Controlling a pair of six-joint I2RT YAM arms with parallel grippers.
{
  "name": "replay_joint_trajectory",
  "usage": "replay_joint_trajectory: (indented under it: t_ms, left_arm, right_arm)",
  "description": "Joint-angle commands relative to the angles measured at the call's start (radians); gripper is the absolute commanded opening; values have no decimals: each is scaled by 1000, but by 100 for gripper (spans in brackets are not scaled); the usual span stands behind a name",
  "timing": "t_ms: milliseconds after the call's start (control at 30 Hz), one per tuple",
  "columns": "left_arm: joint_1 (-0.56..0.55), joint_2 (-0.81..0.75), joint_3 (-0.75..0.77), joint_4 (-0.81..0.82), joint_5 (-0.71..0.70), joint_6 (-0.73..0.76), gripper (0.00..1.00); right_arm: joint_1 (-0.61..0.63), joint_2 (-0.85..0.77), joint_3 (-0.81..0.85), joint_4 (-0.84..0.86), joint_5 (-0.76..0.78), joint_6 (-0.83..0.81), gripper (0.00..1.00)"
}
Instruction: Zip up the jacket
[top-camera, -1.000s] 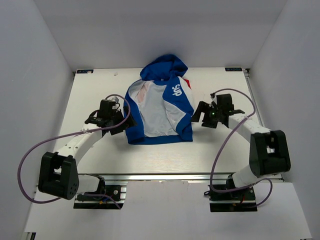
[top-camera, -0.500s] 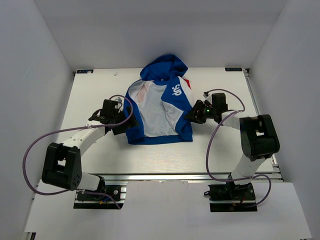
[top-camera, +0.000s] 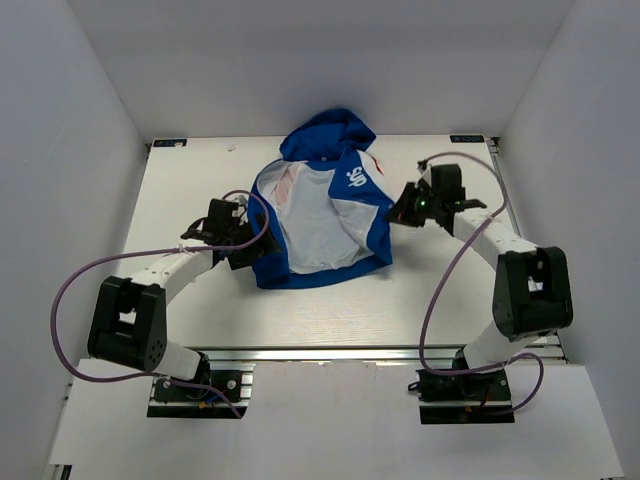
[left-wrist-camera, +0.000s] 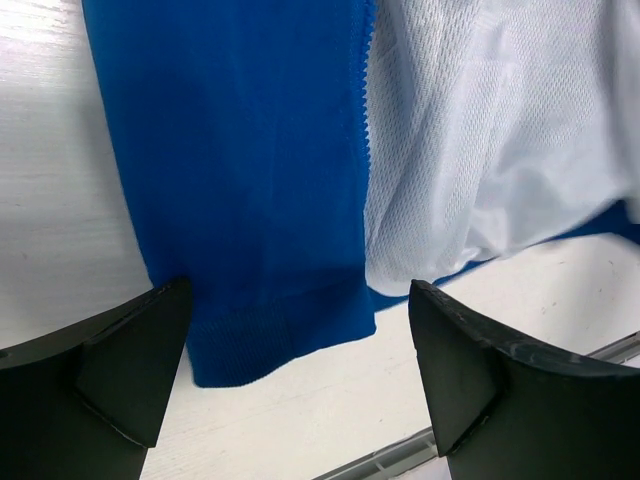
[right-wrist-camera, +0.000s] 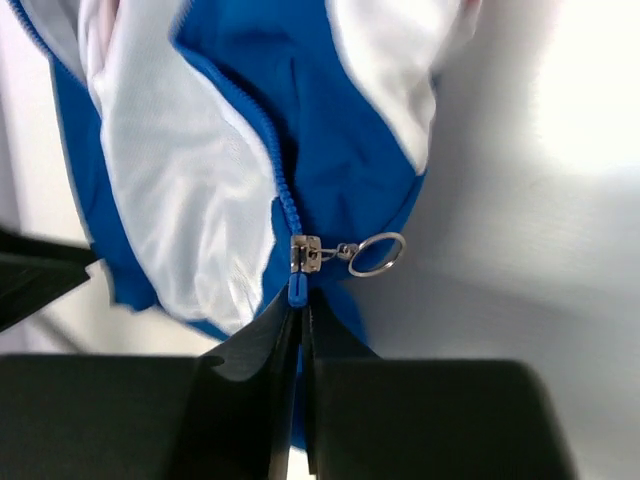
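The blue jacket (top-camera: 320, 215) lies unzipped on the table with its white mesh lining showing and its hood to the back. My right gripper (top-camera: 401, 211) is shut on the jacket's right front edge, pinching the blue zipper end just below the metal slider (right-wrist-camera: 305, 253) and its ring pull (right-wrist-camera: 377, 254); that panel (right-wrist-camera: 340, 150) is lifted off the table. My left gripper (left-wrist-camera: 300, 292) stands open, its fingers either side of the lower corner of the left front panel (left-wrist-camera: 250, 180), above the ribbed hem. In the top view the left gripper (top-camera: 243, 250) sits at the jacket's left bottom corner.
White walls close in the table (top-camera: 200, 180) at the back and both sides. A metal rail (top-camera: 340, 353) runs along the near edge. Purple cables (top-camera: 70, 290) loop out from both arms.
My right gripper has shut on the zipper end and pulled that front panel up and toward the back. The left gripper has edged closer to the jacket's left corner, still open.
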Motion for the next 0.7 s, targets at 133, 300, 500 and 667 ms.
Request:
replay_joint_trajectory:
  t_ms: [133, 300, 500, 667]
  left_arm:
    - [-5, -66, 12, 16, 24, 30, 98]
    - [-5, -97, -5, 4, 12, 36, 98]
    - [-5, -132, -29, 5, 15, 19, 98]
    - [-5, -149, -29, -11, 3, 17, 98]
  right_arm:
    - [-8, -137, 218, -449, 478, -182, 8]
    - [12, -157, 161, -353, 302, -243, 20]
    - [43, -65, 152, -406, 409, -228, 57]
    - [28, -62, 90, -377, 410, -165, 70]
